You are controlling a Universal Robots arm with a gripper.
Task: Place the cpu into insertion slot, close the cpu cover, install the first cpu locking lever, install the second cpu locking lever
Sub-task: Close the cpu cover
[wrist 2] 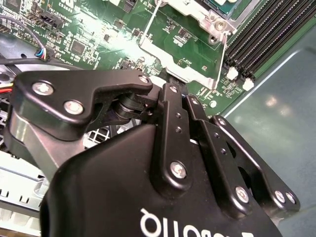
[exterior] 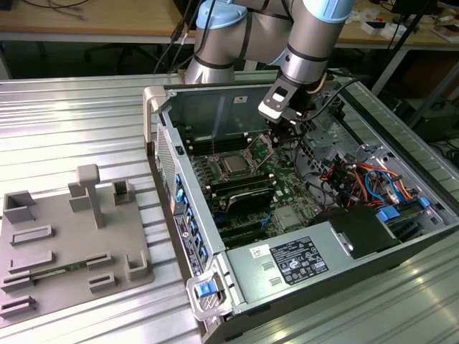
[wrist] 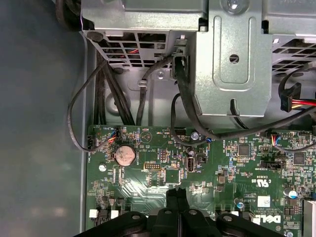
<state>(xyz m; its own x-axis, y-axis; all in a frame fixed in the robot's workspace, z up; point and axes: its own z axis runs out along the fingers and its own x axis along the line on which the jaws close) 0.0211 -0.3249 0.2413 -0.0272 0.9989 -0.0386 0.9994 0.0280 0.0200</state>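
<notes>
Exterior view, setting: one open grey metal computer case (exterior: 301, 265) lies on a ribbed silver desk (exterior: 79, 115). One flat grey fixture plate with upright blocks (exterior: 72, 244) sits at 9 o'clock of the case.
Arm: one silver arm with pale blue joints (exterior: 315, 29) reaches into the case from 12 o'clock.
Claw: one black two-fingered claw (exterior: 276, 135) hangs over the green circuit board (exterior: 287, 193). In both wrist views its fingers are pressed together, with nothing seen between them.
Cpu: one thin, square, silvery-tan cpu (exterior: 235, 165) lies flat in the one dark, silver-rimmed insertion slot (exterior: 235, 153).
Cover: one square silver cpu cover frame (exterior: 262, 148) stands tilted open at 2 o'clock of the cpu, just below the claw's tips. I cannot tell whether they touch.
Second wrist view adds: the claw (wrist 2: 171, 81) is close against the cover's edge (wrist 2: 182, 59). Two thin silver wire levers (wrist 2: 221, 57) run beside the frame. Long black memory slots (wrist 2: 276, 29) are there too, their number unclear, with two white clips (wrist 2: 231, 73).
First wrist view adds: beyond the claw (wrist: 175, 193) are one round coin battery (wrist: 124, 155), several black cables (wrist: 98, 94) and one grey metal drive cage (wrist: 232, 64).
</notes>
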